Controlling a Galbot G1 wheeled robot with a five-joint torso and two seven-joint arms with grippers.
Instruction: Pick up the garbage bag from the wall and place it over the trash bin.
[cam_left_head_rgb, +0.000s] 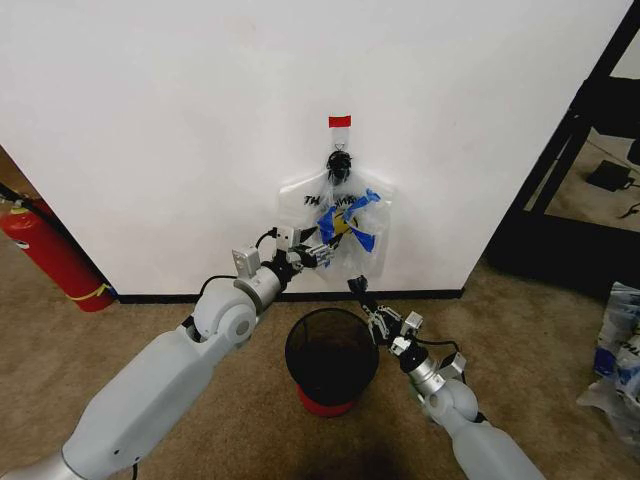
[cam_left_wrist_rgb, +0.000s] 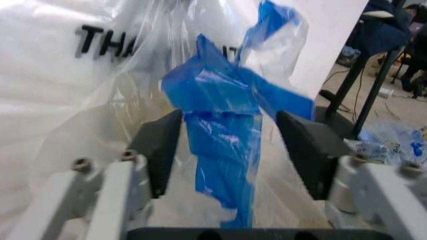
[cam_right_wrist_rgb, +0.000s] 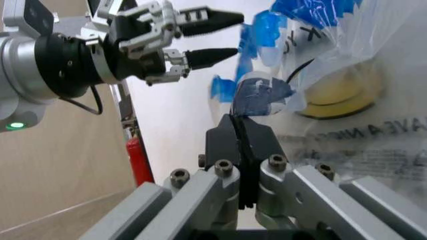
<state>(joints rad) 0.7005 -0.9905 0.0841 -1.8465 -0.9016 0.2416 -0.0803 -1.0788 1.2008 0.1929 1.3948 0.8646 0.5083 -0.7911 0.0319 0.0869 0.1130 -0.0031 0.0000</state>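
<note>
While the garbage bag (cam_left_head_rgb: 340, 222) hangs against the white wall (cam_left_head_rgb: 200, 120) from a dark hook (cam_left_head_rgb: 339, 160) under a strip of red tape (cam_left_head_rgb: 340, 121), both arms reach up toward it from below. Its translucent plastic shows black lettering, a yellow face and crumpled blue patches. The left gripper (cam_left_head_rgb: 318, 252) is raised to the bag's lower left part, and its fingers stand spread apart; in the left wrist view a blue patch (cam_left_wrist_rgb: 223, 120) of the bag lies between the two dark pads (cam_left_wrist_rgb: 162, 150), with clear space on either side, so nothing is pinched there. The right gripper (cam_left_head_rgb: 360, 290) sits lower, just under the bag's bottom edge and above the far rim of the trash bin (cam_left_head_rgb: 332, 357). In the right wrist view its two black fingers (cam_right_wrist_rgb: 223, 145) are pressed flat together, and a wrinkled blue scrap of the bag (cam_right_wrist_rgb: 263, 97) sits right at their tips; whether it is truly caught between them I cannot tell. The black mesh bin with its red base stands on the brown carpet (cam_left_head_rgb: 540, 340) directly below the bag, between the two arms. A red fire extinguisher (cam_left_head_rgb: 50, 255) leans by the wall off to the left.
</note>
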